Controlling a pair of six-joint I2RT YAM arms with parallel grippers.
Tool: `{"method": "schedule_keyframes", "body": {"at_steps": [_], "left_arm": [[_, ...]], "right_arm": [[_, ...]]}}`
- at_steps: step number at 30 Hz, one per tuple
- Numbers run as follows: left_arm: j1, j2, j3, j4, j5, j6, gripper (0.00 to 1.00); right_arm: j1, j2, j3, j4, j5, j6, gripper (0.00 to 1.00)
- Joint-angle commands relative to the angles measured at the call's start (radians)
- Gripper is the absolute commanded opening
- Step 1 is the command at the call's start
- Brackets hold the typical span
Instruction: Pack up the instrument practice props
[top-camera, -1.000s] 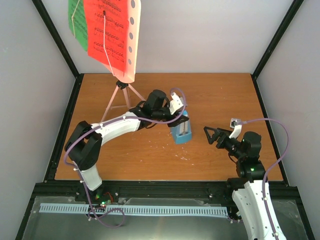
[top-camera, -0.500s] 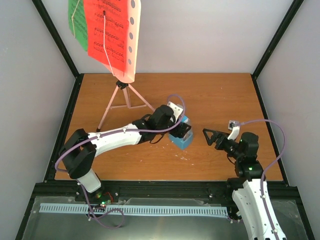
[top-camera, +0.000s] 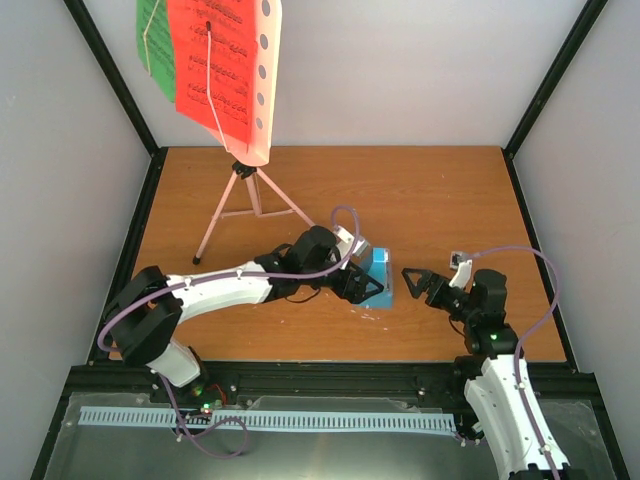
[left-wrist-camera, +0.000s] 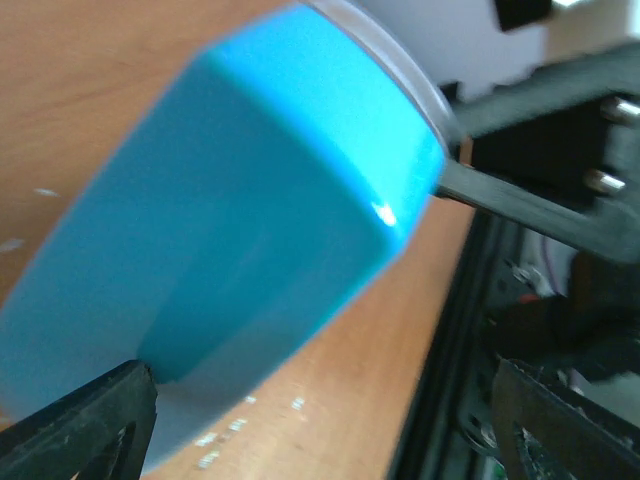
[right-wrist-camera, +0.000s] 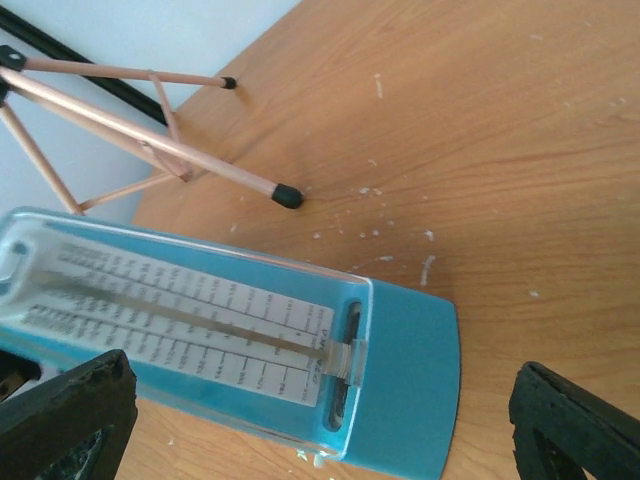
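Although the pink music stand (top-camera: 263, 70) fills the upper left of the overhead view, with a green page (top-camera: 152, 40) and a red page (top-camera: 210, 70) on its desk and its tripod feet on the table (top-camera: 440, 190), the next move looks to turn on what lies at centre frame. There the left gripper (top-camera: 362, 287) is raised well above the table, against the left side of the blue metronome (top-camera: 379, 268). In the left wrist view its fingers (left-wrist-camera: 90, 425) stand spread wide: one tip is at the blue body's lower corner and the other is well clear, so nothing is pinched.

The metronome appears to stand upright on the table with its clear cover towards the right wrist camera. Its long axis runs across that view, narrow top to the left and broad base to the right. Just right of it, the right gripper (top-camera: 412, 283) points at it with its jaws fully spread. The left arm is nearest, though the right is just beside.

The metronome's scale carries printed figures too small to read, and the pages show only staves. No brand is legible.
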Motion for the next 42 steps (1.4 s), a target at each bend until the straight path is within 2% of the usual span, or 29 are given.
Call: {"method": "schedule_keyframes", "body": {"at_steps": [1,5,8,12,17,21,30,42], "left_arm": [[-0.044,-0.005,-0.025,0.102,0.188,0.017,0.92],[-0.046,-0.059,-0.044,0.076,0.147,0.076,0.92],[-0.044,-0.145,-0.05,0.037,0.062,0.161,0.97],[-0.021,-0.198,-0.02,0.01,0.037,0.297,0.99],[0.061,-0.122,0.07,0.029,0.176,0.448,0.99],[0.084,-0.044,0.138,0.051,0.292,0.544,0.99],[0.087,0.126,0.248,-0.001,0.345,0.643,0.99],[0.087,0.193,0.214,-0.016,0.379,0.64,0.89]], "right_arm": [[-0.004,-0.007,-0.034,-0.033,0.084,0.04,1.0],[-0.003,-0.013,-0.059,-0.019,0.096,0.088,1.0],[-0.004,-0.023,-0.06,-0.033,0.123,0.094,1.0],[-0.004,-0.03,-0.062,-0.039,0.148,0.093,1.0],[-0.004,-0.028,-0.054,-0.037,0.122,0.095,1.0],[-0.003,-0.049,-0.049,-0.064,0.109,0.088,1.0],[-0.003,-0.074,-0.074,-0.052,0.094,0.094,1.0],[-0.003,-0.019,-0.085,-0.01,0.082,0.086,1.0]]}}
